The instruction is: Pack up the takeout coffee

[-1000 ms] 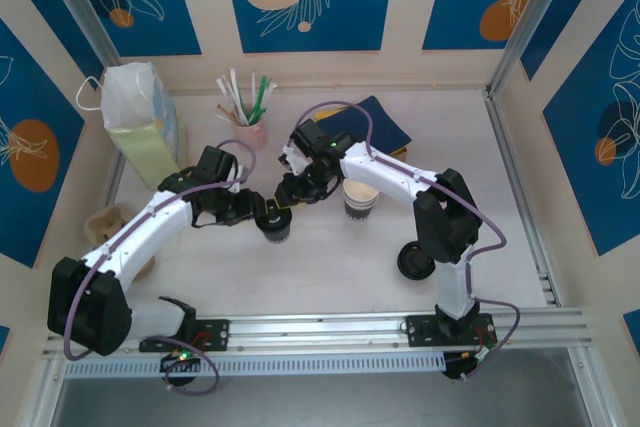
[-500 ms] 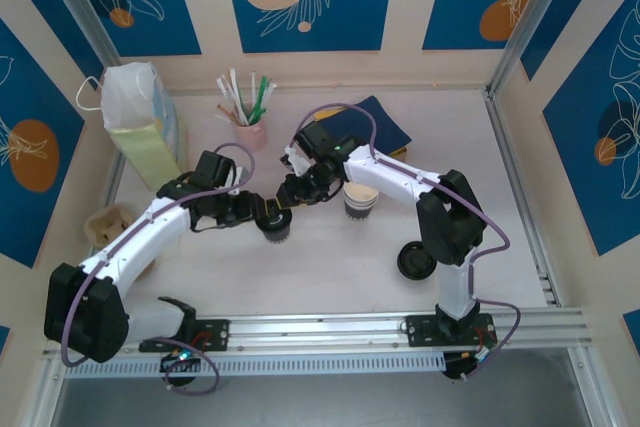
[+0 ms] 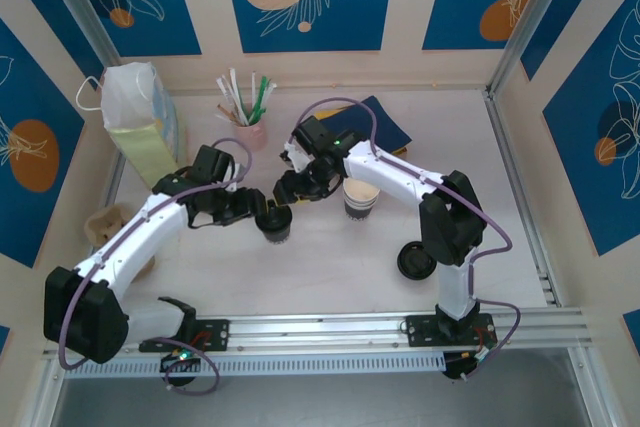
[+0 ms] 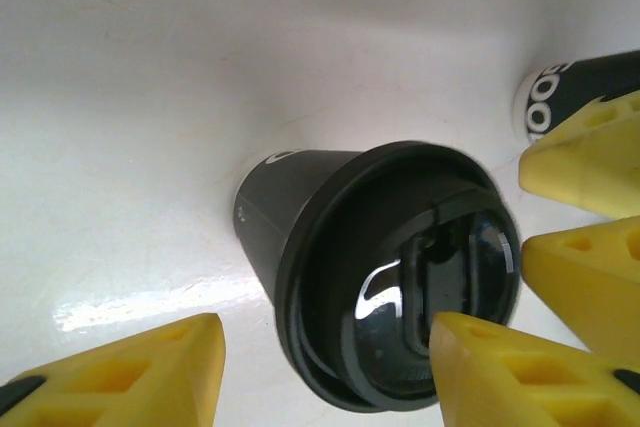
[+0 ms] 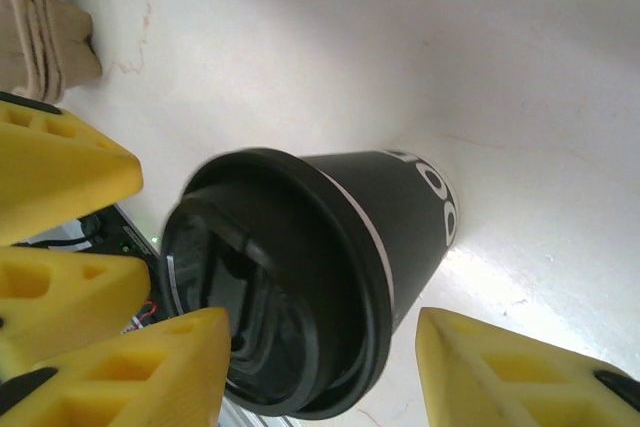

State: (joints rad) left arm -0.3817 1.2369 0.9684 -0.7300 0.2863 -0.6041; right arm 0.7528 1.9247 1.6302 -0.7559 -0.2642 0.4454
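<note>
The takeout coffee [image 3: 277, 226] is a small dark cup with a round black lid, standing upright in the middle of the table. My left gripper [image 3: 259, 215] comes at it from the left and my right gripper [image 3: 287, 203] from the back right. In the left wrist view the coffee [image 4: 385, 267] sits between the left gripper's [image 4: 320, 377] open fingers, with a gap beside the cup wall. Seen from the right wrist, the coffee [image 5: 300, 287] stands between the right gripper's [image 5: 325, 372] open fingers, one of them well off its side. The left gripper's yellow fingertips [image 5: 55, 177] sit just beyond the lid.
A lidless striped cup [image 3: 360, 199] stands just right of the coffee. A loose black lid [image 3: 415, 261] lies front right. A white and yellow bag [image 3: 140, 122] and a pink straw cup [image 3: 250, 129] stand at the back left. A cardboard carrier [image 3: 105, 227] sits at the left edge.
Both grippers have opened their jaws just above the back edge of the coffee's lid. The arms have barely shifted and the cup stays where it was.
</note>
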